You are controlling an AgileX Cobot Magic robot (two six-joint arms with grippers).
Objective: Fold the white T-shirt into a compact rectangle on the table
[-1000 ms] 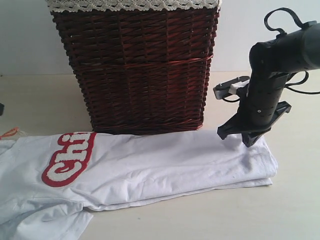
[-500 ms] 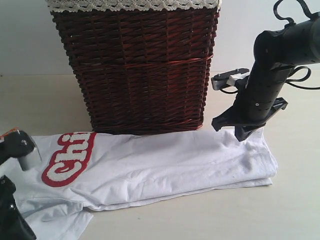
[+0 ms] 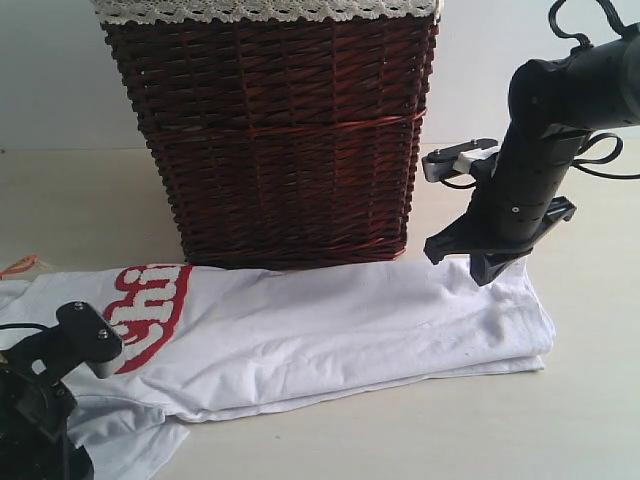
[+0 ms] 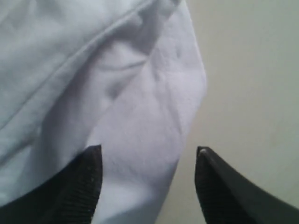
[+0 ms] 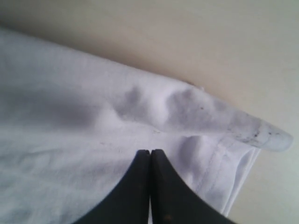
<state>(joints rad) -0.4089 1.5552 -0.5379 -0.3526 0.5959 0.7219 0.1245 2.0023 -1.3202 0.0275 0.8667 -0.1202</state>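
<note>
The white T-shirt (image 3: 330,320) lies as a long folded band on the table (image 3: 580,420), in front of the basket. Its red letter patch (image 3: 155,300) and orange tag (image 3: 18,266) are at the left end. My left arm (image 3: 45,385) hangs over that left end and covers part of the patch. In the left wrist view my left gripper (image 4: 147,150) is open, with a loose flap of white cloth (image 4: 149,116) lying below and between its fingers. My right gripper (image 3: 487,270) is shut on a thin fold of the shirt's right end (image 5: 196,112).
A tall brown wicker basket (image 3: 280,150) with a white lace liner (image 3: 260,10) stands right behind the shirt. Bare table shows to the right of and in front of the shirt. A cable (image 3: 600,160) loops off the right arm.
My left arm has come into view at the lower left and moved over the shirt's left end, its jaws now closing. My right gripper lifted slightly with the shirt's right end, then held still.
</note>
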